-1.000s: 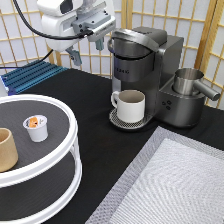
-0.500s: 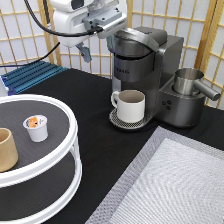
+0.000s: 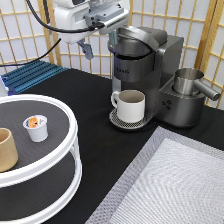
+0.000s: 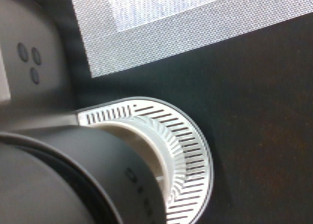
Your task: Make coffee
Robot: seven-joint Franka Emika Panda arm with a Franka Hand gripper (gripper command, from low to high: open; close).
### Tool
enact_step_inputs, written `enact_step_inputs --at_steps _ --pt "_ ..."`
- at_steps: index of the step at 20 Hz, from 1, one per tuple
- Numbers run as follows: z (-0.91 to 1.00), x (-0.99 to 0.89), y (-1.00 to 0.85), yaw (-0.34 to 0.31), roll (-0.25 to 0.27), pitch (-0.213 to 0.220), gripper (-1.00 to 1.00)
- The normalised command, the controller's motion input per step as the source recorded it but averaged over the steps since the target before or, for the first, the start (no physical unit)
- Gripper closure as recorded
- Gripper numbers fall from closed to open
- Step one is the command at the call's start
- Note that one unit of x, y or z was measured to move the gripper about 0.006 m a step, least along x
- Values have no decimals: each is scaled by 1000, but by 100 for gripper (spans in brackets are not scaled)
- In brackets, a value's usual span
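Observation:
The grey coffee machine stands at the back of the black table, its lid down. A white mug sits on its round drip tray. My gripper hangs high at the exterior view's top, just left of the machine's lid, open and holding nothing. A white coffee pod with an orange top rests on the upper shelf of the round stand at the left. The wrist view looks down past the machine's dark head onto the slotted drip tray.
A tan cup stands on the round stand near the pod. A steel pitcher sits on the machine's right side. A grey woven mat covers the bottom right. A blue ribbed mat lies at the back left, before a lattice screen.
The gripper has moved a little to the exterior view's right, still just left of the machine's lid. Nothing else has shifted.

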Motion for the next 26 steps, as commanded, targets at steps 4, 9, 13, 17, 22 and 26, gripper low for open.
enact_step_inputs --at_steps 4,9,13,17,22,26 --pt "641 452 542 -41 0 128 -100" --pt "682 386 507 -40 0 105 -100" --pt "526 416 558 -35 -10 103 -100" --pt "355 416 589 -22 -14 111 -100" --pt "391 403 586 -16 -20 129 -100" --pt "412 279 647 -17 -86 113 -100"
